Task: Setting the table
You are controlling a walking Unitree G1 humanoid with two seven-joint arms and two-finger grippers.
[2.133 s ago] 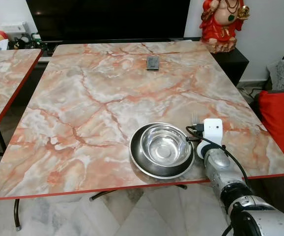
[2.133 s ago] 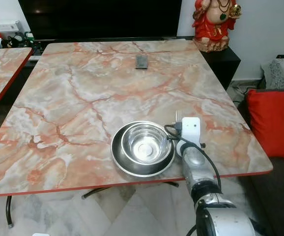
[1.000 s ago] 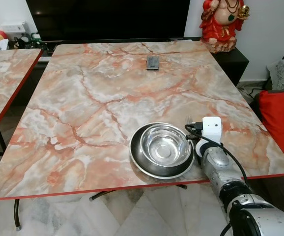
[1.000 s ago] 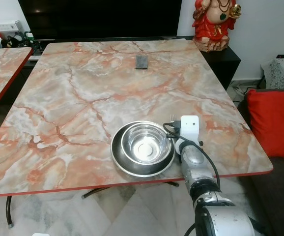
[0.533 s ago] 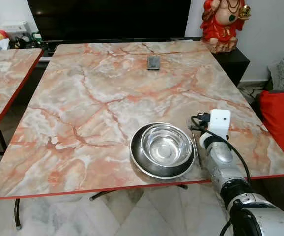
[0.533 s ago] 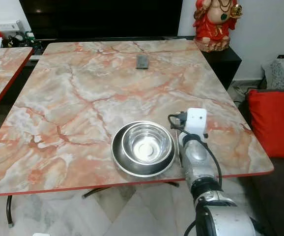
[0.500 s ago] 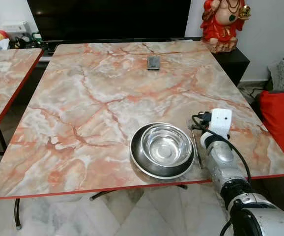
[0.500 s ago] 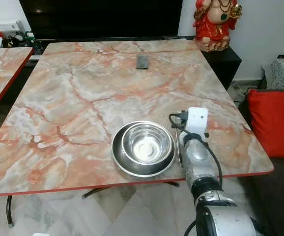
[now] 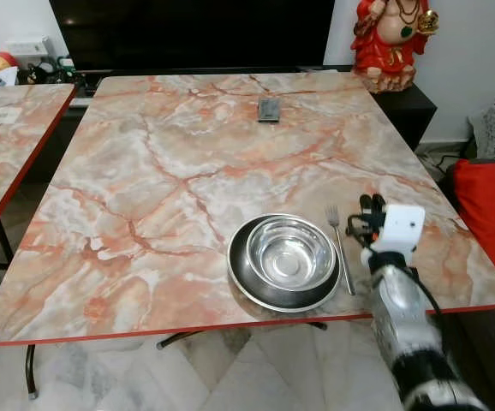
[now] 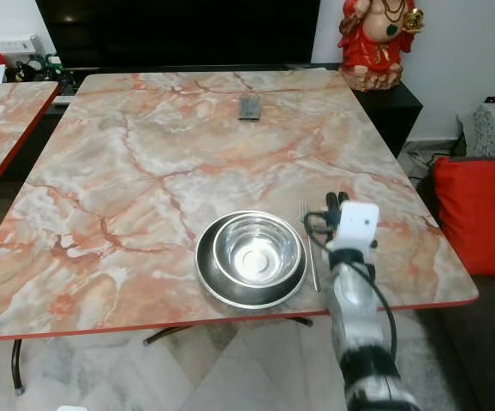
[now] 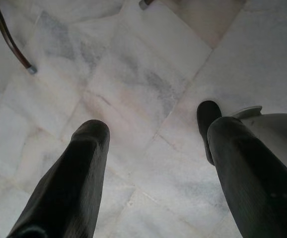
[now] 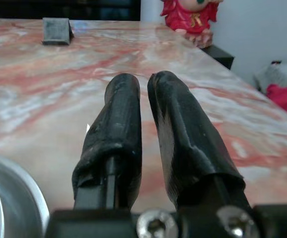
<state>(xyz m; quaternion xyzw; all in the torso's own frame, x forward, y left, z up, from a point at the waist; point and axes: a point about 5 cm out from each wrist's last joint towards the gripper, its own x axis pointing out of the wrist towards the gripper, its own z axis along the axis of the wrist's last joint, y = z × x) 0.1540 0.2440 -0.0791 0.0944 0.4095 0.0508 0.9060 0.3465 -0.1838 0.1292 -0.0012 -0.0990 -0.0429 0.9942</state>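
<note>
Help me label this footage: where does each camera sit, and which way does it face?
Left eye view: on the head, looking forward and down at the table, bowl, fork; right arm with right gripper beside the fork.
Right eye view: same scene, slightly offset.
Left wrist view: on the left arm, facing the floor; left gripper, jaws open.
Right wrist view: low over the table, facing the statue; jaws shut.
Shared: eyes and right wrist all show statue and bowl.

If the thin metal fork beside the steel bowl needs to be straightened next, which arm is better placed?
The right. Its right gripper hovers over the marble table beside the thin metal fork; the left gripper hangs above the floor.
</note>
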